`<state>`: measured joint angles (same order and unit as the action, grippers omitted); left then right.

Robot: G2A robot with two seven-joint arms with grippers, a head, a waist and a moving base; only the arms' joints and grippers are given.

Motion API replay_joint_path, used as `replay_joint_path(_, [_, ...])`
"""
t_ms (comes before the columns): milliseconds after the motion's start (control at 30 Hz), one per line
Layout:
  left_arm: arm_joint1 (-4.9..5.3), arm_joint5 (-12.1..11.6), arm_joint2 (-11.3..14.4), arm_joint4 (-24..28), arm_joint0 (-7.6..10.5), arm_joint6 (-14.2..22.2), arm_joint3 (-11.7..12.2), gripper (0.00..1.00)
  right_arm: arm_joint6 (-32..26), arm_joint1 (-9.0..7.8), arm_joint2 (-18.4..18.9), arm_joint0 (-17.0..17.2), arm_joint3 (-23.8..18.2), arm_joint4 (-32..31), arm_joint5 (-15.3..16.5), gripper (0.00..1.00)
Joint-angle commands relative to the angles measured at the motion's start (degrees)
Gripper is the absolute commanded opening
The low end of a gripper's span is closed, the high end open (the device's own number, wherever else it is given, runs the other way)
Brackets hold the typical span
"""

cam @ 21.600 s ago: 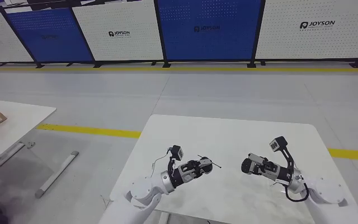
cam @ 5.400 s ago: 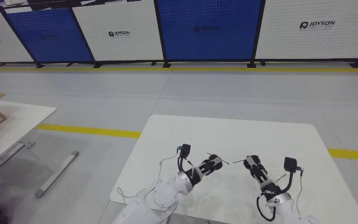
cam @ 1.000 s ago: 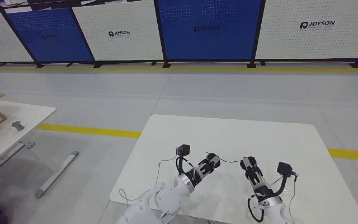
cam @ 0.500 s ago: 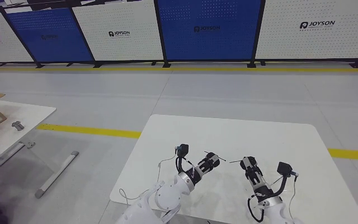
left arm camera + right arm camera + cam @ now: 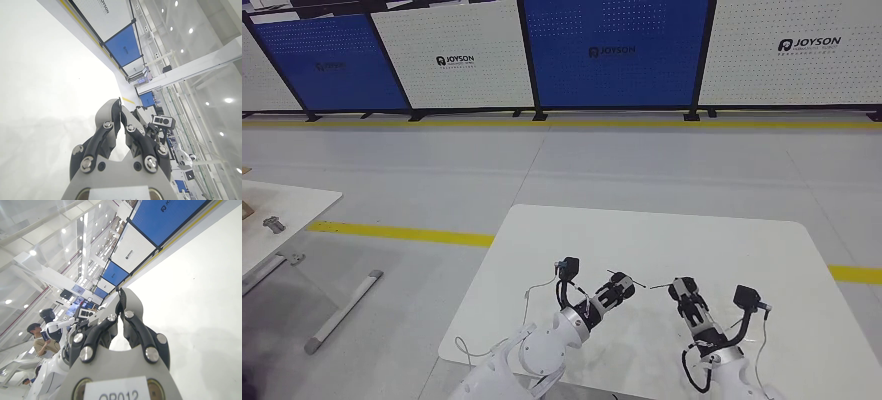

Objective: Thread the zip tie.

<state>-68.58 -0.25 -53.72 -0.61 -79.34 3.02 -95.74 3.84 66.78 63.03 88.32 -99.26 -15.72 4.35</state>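
left gripper (image 5: 120, 107) and right gripper (image 5: 120, 298) each pinch the zip tie (image 5: 117, 288).

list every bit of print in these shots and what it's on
Logo plus one word, legible brand print: white wall panels.
Same mark, fainter: blue panels.
Letters and digits, cut by the frame edge: sticker on right tool.
Cut off, unreadable: sticker on left tool.

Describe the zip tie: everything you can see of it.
The zip tie is a thin, dark strip, plastic by its look, held over the white table. The left tool is shut on one stretch, the right tool on another; short ends jut from each toward the other and nearly meet. Whether they are one piece, or threaded, cannot be told.
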Motion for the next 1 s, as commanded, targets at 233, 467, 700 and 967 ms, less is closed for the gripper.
replay_joint_path(233, [0.0,0.0,0.0,0.0,0.0,0.0,0.0,0.0,-0.11,0.66,-0.4,-0.56,0.96,-0.43,0.33,0.0])
replay_joint_path(467, [0.0,0.0,0.0,0.0,0.0,0.0,0.0,0.0,-0.05,1.18,-0.74,-0.93,1.48,-1.54,-0.56,0.0])
replay_joint_path(700, [0.0,0.0,0.0,0.0,0.0,0.0,0.0,0.0,0.18,1.62,-0.63,-0.96,1.68,-1.28,0.09,0.0])
replay_joint_path(967, [0.0,0.0,0.0,0.0,0.0,0.0,0.0,0.0,0.08,1.93,0.15,-0.32,1.0,-1.69,0.14,0.0])
